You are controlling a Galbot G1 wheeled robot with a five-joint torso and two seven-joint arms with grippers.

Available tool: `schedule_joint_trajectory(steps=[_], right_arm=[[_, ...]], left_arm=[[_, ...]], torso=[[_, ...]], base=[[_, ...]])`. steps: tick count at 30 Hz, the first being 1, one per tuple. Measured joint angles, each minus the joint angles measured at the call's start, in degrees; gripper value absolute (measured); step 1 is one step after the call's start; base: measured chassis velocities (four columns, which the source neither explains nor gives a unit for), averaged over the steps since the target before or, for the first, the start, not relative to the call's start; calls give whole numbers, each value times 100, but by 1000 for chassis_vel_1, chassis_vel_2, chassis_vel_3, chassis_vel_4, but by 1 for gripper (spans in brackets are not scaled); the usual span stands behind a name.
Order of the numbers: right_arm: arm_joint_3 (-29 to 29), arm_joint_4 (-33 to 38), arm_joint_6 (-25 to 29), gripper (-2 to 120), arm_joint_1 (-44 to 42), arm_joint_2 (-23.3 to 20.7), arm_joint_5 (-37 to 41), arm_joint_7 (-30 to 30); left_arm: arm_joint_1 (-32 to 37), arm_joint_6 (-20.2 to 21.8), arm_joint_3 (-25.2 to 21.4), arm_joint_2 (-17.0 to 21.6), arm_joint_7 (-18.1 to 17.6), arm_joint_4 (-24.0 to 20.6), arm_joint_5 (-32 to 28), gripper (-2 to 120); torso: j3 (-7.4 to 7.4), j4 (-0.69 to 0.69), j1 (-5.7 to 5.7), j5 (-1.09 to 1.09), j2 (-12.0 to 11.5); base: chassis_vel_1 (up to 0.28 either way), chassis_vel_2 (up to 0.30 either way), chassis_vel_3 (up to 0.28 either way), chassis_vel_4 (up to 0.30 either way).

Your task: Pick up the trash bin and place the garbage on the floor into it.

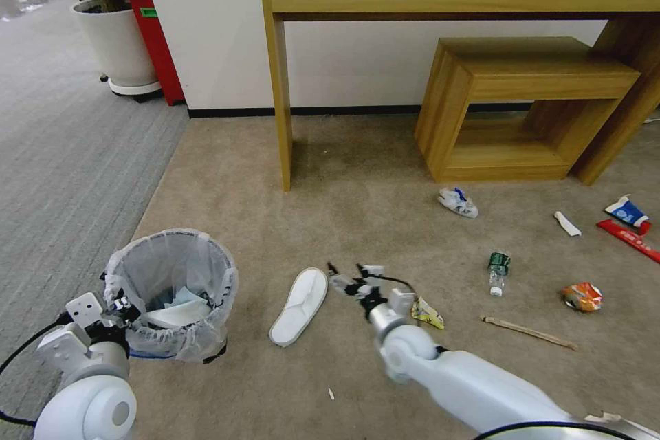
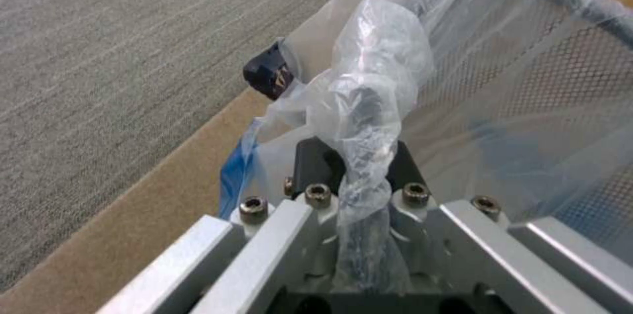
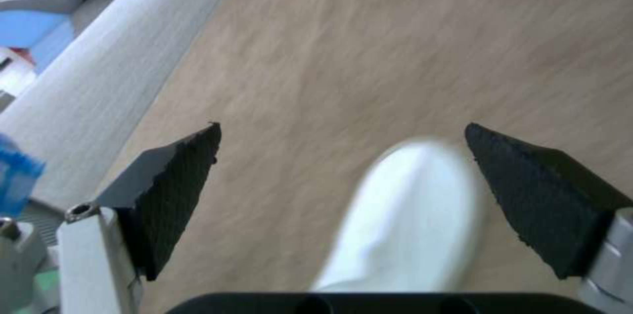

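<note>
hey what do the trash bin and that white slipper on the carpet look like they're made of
The trash bin, held at its rim by the left gripper, looks like perforated metal mesh: fine holes show through its thin, glossy, crinkled plastic liner. The white slipper, below the open right gripper, looks like soft matte fabric, probably a disposable nonwoven, though that's uncertain.
</note>
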Motion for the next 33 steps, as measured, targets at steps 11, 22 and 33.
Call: schedule_joint_trajectory(steps=[11,22,33], right_arm=[[-286,-1130,-162,93,163,910,161,260],[-288,-1996,-176,88,232,1272,56,185],[-235,-2773,-194,82,252,1753,-143,189]], left_arm=[[-16,-35,-23,-52,5,57,14,3],[-31,-58,-12,-23,10,99,-8,3],[-66,-87,71,25,15,163,-29,3]], torso=[[0,-2,0,-2,0],[0,-2,0,-2,0],[0,-2,0,-1,0]], base=[[0,0,0,0],[0,0,0,0],[0,0,0,0]])
